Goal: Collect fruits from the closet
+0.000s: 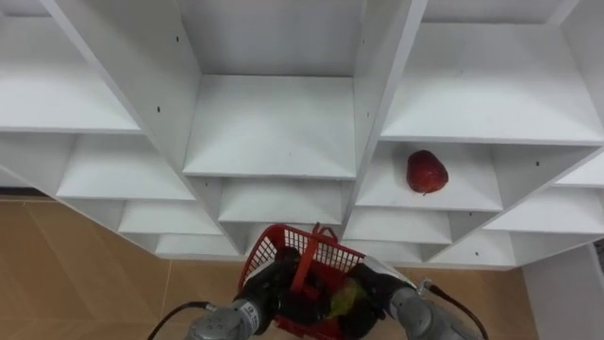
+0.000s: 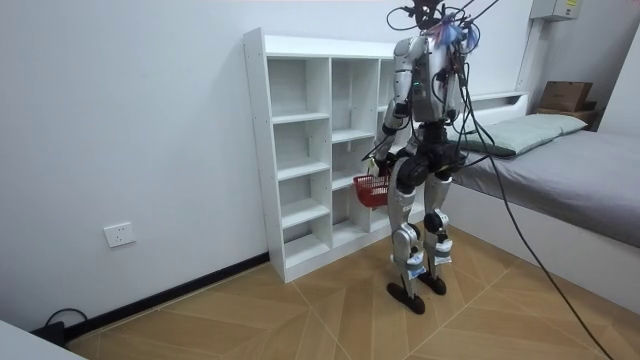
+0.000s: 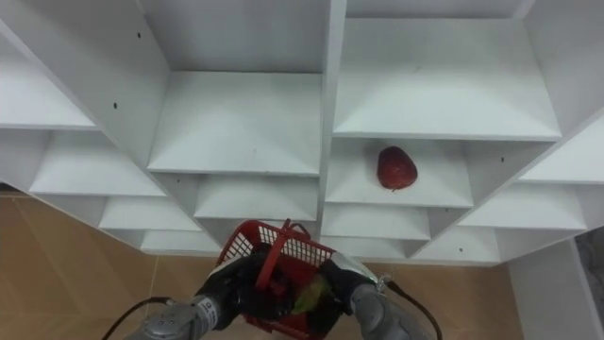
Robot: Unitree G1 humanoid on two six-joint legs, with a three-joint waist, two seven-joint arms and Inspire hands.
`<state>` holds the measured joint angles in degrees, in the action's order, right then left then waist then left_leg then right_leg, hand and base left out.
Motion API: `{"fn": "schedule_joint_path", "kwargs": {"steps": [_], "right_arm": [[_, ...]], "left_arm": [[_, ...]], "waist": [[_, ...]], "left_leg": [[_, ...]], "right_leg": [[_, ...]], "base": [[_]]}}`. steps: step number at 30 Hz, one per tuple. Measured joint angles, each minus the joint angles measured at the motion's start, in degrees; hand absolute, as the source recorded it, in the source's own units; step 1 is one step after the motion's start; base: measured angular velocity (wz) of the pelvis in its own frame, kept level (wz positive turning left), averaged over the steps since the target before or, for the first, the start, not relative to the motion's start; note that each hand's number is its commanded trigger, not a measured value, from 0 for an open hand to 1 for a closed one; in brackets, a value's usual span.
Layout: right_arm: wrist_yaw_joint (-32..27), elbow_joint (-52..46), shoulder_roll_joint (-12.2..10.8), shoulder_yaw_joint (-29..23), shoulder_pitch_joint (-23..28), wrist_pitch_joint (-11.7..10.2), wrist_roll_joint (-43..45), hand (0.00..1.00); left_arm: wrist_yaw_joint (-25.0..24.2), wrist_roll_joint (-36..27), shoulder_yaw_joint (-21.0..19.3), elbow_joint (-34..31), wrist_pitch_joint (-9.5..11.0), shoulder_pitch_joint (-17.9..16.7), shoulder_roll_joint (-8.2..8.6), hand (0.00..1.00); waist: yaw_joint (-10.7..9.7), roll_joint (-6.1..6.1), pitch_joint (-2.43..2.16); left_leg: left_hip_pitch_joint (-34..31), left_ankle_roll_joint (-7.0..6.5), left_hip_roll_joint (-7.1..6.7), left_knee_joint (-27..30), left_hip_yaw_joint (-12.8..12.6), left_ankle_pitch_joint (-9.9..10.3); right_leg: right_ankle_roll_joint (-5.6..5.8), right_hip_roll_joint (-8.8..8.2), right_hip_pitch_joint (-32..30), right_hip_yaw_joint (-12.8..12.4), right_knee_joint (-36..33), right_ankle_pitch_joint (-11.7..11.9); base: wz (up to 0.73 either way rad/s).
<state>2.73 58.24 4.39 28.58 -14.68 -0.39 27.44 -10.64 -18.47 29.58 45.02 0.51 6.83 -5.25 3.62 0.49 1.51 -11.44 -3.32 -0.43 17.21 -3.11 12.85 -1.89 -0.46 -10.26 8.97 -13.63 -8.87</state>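
The humanoid has a silver-grey torso, arms and thighs, with black at the waist and hips and 2 black feet. Its lower legs are silver with small blue patches. A tangle of dark cables sits at the head, and several dark cables run off behind it. From the head camera, the left hand (image 1: pixel 269 291) and right hand (image 1: pixel 375 286) are black on metallic grey forearms, each with a thin black cable at the wrist.

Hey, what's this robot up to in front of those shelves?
It stands facing a white shelf unit, holding a red basket low in front of it, with its left hand gripping the handle. A yellow-green item is held in its right hand, over the basket. One red fruit sits on a shelf to its right, not yet collected.
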Motion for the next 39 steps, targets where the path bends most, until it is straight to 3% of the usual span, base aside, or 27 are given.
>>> {"fn": "schedule_joint_path", "kwargs": {"steps": [2, 3, 4, 5, 24, 39], "right_arm": [[0.0, 0.1, 0.0, 0.0, 0.0, 0.0, 0.2, 0.86], [0.0, 0.2, 0.0, 0.0, 0.0, 0.0, 0.2, 0.53], [0.0, 0.4, -0.1, 0.0, 0.0, 0.0, 0.1, 0.11], [0.0, 0.5, -0.1, 0.0, 0.0, 0.0, 0.1, 0.00], [-0.1, 1.8, -1.8, 0.7, -1.4, 0.5, 0.1, 0.00], [-0.3, 2.3, -1.8, 0.7, -1.6, 0.5, 0.0, 0.00]], "left_arm": [[-0.4, 0.0, 0.1, 0.0, 0.0, 0.0, 0.07, 0.99], [-0.6, 0.0, 0.1, 0.0, 0.0, 0.0, 0.08, 0.99], [-1.0, 0.0, 0.1, 0.0, 0.0, 0.0, 0.08, 0.99], [-1.1, 0.0, 0.2, 0.0, 0.0, 0.0, 0.09, 0.99], [-1.4, 0.0, 2.8, 0.4, -0.4, 0.4, -0.16, 0.99], [-1.4, 0.0, 2.6, 0.4, -0.3, 0.9, -0.19, 1.00]], "waist": [[0.0, -0.03, 0.02], [0.0, -0.05, 0.03], [0.0, -0.08, 0.05], [0.0, -0.10, 0.06], [-0.2, -0.26, 0.16], [-0.1, -0.18, 0.14]], "left_leg": [[0.0, 0.00, 0.00, 0.0, 0.0, 0.0], [0.0, 0.00, 0.00, 0.0, 0.0, 0.0], [0.0, 0.00, 0.00, 0.0, 0.0, 0.0], [0.0, 0.00, 0.00, 0.0, 0.0, 0.0], [0.0, 0.00, -0.01, 0.1, 0.1, 0.0], [0.0, 0.00, -0.03, 0.2, 0.1, 0.0]], "right_leg": [[0.00, 0.01, 0.0, 0.0, 0.0, 0.0], [0.00, 0.01, 0.0, 0.0, 0.0, 0.0], [0.00, 0.01, 0.0, 0.0, 0.0, 0.0], [0.00, 0.01, 0.0, 0.0, 0.0, 0.0], [0.00, -0.09, 0.0, 0.5, -0.1, 0.0], [0.00, -0.12, 0.2, 0.7, -0.1, 0.0]], "base": [[0.00], [0.00], [0.00], [0.00], [0.00], [0.00]]}}
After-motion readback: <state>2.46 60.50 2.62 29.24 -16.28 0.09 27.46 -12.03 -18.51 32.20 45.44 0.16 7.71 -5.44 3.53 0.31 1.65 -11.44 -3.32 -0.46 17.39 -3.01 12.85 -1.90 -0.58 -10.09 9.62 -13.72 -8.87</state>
